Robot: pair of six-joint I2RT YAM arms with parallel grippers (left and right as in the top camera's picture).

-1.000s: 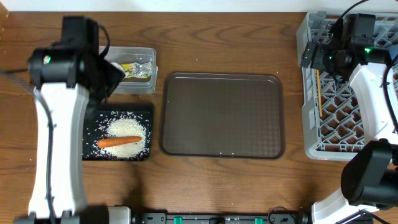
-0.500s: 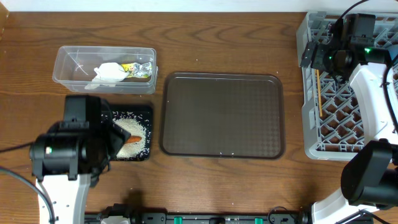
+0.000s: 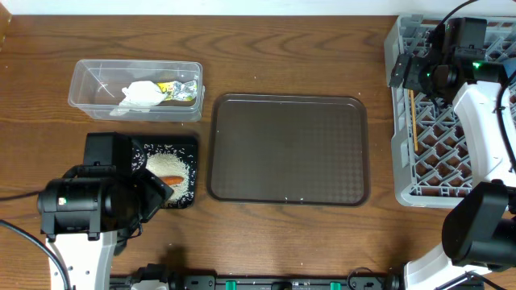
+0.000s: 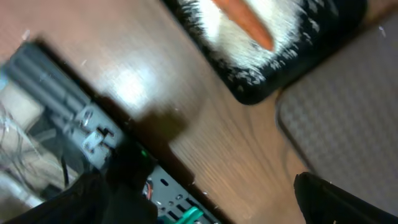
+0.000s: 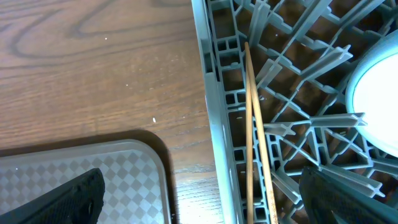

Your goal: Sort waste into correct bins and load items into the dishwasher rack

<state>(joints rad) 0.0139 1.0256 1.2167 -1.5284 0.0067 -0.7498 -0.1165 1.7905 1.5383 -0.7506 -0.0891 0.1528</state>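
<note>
The clear tub (image 3: 97, 84) at the back left holds the crumpled white tissue (image 3: 139, 93) and the green-yellow wrapper (image 3: 181, 89). In front of it the black tray (image 3: 187, 145) holds the rice (image 3: 184, 184) with the carrot (image 3: 168, 179) on top; both also show in the left wrist view, rice (image 4: 280, 40) and carrot (image 4: 245, 22). My left gripper (image 4: 205, 202) is open and empty over the table's front edge, beside the black tray. My right gripper (image 5: 205, 199) is open and empty above the left edge of the grey rack (image 3: 403, 161). The chopsticks (image 5: 252, 124) lie in the rack.
The brown serving tray (image 3: 289, 149) lies between the black tray and the rack; its corner shows in the right wrist view (image 5: 81, 174). A pale round rim (image 5: 379, 93) sits in the rack at the right. My right arm hides much of the rack from above.
My left arm has swung back from over the clear tub to the front left of the table, uncovering the tub with the tissue in it. The right arm has not moved.
</note>
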